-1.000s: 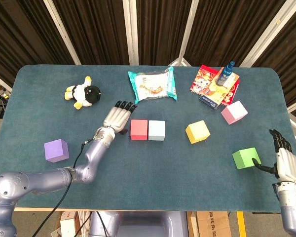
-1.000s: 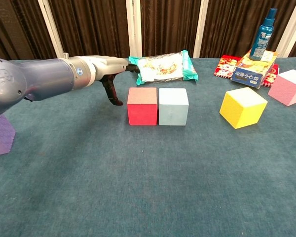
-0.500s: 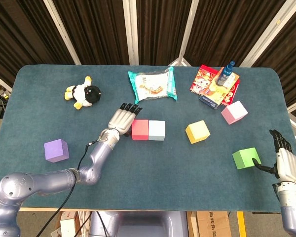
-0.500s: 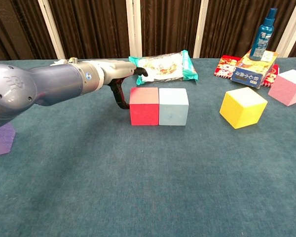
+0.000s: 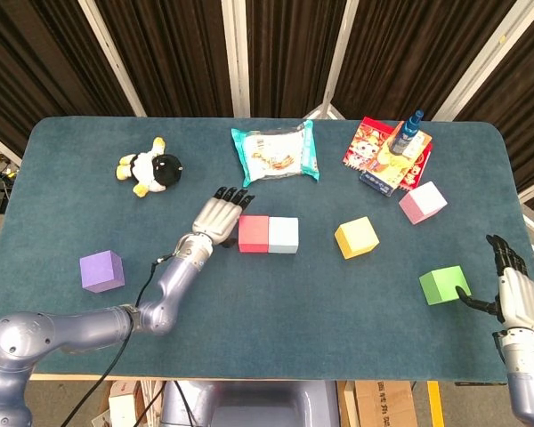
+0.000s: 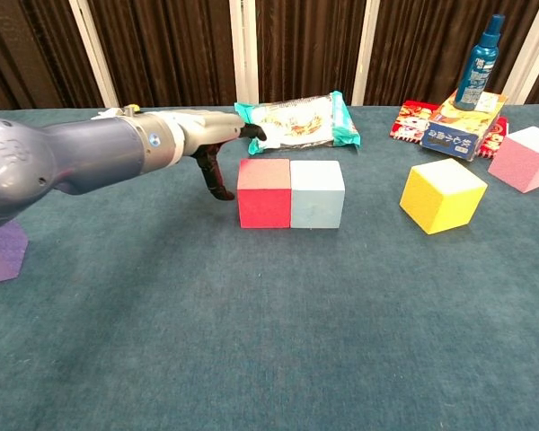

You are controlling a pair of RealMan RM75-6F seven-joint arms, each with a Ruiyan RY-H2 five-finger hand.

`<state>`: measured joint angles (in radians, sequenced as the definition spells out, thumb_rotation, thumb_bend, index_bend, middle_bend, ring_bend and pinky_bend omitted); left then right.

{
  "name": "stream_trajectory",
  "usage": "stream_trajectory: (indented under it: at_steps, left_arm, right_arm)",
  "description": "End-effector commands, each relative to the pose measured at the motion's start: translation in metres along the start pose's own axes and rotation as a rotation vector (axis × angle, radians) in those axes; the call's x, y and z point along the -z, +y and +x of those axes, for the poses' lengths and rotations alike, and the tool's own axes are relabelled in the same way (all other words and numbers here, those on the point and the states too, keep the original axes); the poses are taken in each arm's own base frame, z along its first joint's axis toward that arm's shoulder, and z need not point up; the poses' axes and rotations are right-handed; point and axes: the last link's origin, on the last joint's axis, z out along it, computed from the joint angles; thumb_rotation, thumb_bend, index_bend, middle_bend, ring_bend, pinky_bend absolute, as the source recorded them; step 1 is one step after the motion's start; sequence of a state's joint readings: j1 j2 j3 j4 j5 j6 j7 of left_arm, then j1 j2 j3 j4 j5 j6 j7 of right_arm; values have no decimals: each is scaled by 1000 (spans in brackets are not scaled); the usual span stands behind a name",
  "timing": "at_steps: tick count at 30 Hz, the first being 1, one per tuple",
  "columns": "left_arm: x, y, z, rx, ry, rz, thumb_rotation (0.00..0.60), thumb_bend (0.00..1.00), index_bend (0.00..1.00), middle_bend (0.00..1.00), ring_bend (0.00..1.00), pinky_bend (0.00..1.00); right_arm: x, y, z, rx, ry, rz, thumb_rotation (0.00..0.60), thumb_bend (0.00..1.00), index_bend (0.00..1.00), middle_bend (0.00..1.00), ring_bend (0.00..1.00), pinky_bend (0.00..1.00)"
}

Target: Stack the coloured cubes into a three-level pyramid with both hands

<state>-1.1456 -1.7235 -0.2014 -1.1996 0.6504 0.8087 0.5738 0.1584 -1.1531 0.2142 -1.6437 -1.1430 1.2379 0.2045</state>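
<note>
The red cube (image 5: 253, 234) (image 6: 264, 193) and the light blue cube (image 5: 283, 235) (image 6: 317, 193) stand side by side, touching, mid-table. My left hand (image 5: 218, 216) (image 6: 207, 144) lies flat and open just left of the red cube, its thumb (image 6: 218, 180) hanging down a small gap away from the cube's side. Further right sit the yellow cube (image 5: 356, 237) (image 6: 443, 195) and the pink cube (image 5: 423, 202) (image 6: 527, 159). Near the front left is the purple cube (image 5: 101, 270) (image 6: 0, 251). The green cube (image 5: 444, 285) sits at the front right, with my open right hand (image 5: 516, 295) just beyond it.
A plush toy (image 5: 149, 166) lies at the back left. A snack packet (image 5: 276, 152) (image 6: 296, 120) lies behind the red and blue cubes. Red packets and a box (image 5: 387, 151) with a blue spray bottle (image 5: 410, 130) (image 6: 478, 51) on top stand at the back right.
My left hand moved right up to the red cube and nudged it slightly right against the blue cube, then eased back a little. The right hand stayed still.
</note>
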Motion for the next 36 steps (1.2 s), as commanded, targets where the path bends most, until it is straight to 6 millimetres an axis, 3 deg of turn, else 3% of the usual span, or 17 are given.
stream_trajectory:
  at_steps: [1, 9, 12, 16, 21, 27, 29, 36]
  left_arm:
    - [10, -15, 2, 12, 1, 21, 600, 335, 0, 0, 0, 30]
    - [49, -64, 23, 107, 71, 111, 600, 324, 0, 0, 0, 23]
    - [71, -88, 33, 110, 125, 152, 600, 266, 0, 0, 0, 22]
    - [105, -118, 43, 119, 196, 221, 600, 136, 0, 0, 0, 16]
    - [165, -155, 52, 117, 266, 336, 600, 102, 0, 0, 0, 10]
    - [222, -179, 61, 164, 338, 450, 600, 77, 0, 0, 0, 2]
    - [236, -184, 67, 184, 356, 475, 600, 74, 0, 0, 0, 2]
    - [254, -188, 86, 213, 404, 477, 600, 74, 0, 0, 0, 2]
  right_arm:
    - [0, 1, 1, -2, 2, -5, 600, 257, 0, 0, 0, 0]
    - [1, 4, 6, 8, 14, -17, 600, 258, 0, 0, 0, 0]
    - [1, 3, 8, 15, 20, -15, 600, 258, 0, 0, 0, 0]
    - [-1, 0, 12, 31, 31, -6, 600, 258, 0, 0, 0, 0]
    - [-6, -12, 18, 58, 40, 11, 600, 257, 0, 0, 0, 0]
    - [-20, -46, 17, 140, -27, 98, 600, 258, 0, 0, 0, 0]
    - [-27, -68, 16, 167, -50, 163, 600, 257, 0, 0, 0, 0]
    - [-48, -129, 3, 301, -133, 355, 600, 258, 0, 0, 0, 0]
